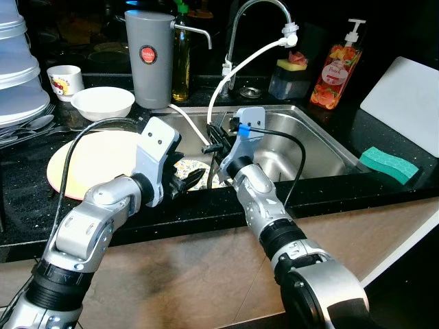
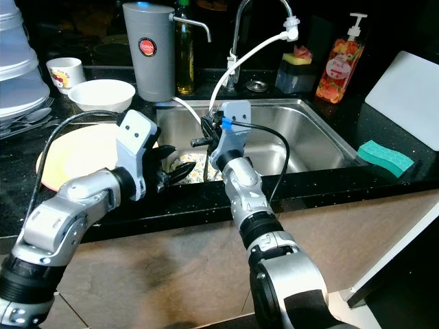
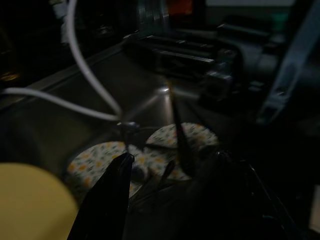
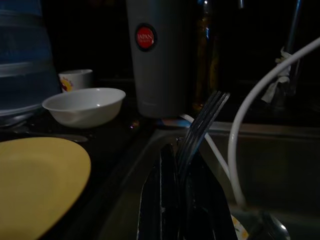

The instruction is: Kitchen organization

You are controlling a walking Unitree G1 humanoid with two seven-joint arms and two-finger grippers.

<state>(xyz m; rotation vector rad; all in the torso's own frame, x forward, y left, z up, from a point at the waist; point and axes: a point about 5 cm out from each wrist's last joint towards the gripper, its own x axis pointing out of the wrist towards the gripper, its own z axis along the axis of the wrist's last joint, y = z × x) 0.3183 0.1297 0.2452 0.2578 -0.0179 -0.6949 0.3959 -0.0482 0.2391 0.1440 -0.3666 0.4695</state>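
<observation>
My right gripper (image 4: 182,200) is pinched tight on a fork (image 4: 202,125), its tines sticking up past my fingertips, and I hold it over the left part of the sink (image 1: 309,147), just above the near rim. My left gripper (image 1: 188,179) reaches in beside it from the counter side, its fingers spread a little with nothing between them, hanging low over the flowered plate (image 3: 192,137) that lies on the sink floor. A spoon (image 3: 131,127) rests on that plate, so I judge there is more cutlery in the basin to clear. On the counter to my left sits a yellow plate (image 1: 96,161), touching nothing that I can see, with a white bowl (image 1: 103,103) and a small cup (image 1: 65,81) behind it, a heap of spoons (image 1: 31,127) by the stacked containers (image 1: 14,68) at the far left, and the grey jug (image 1: 149,58) standing by the sink corner. A green sponge (image 1: 389,164) lies on the counter to my right. As I read it, the tidying is only partly done: one fork is lifted out, but it has no resting place yet, and the flowered plate and the spoon remain down in the sink.
</observation>
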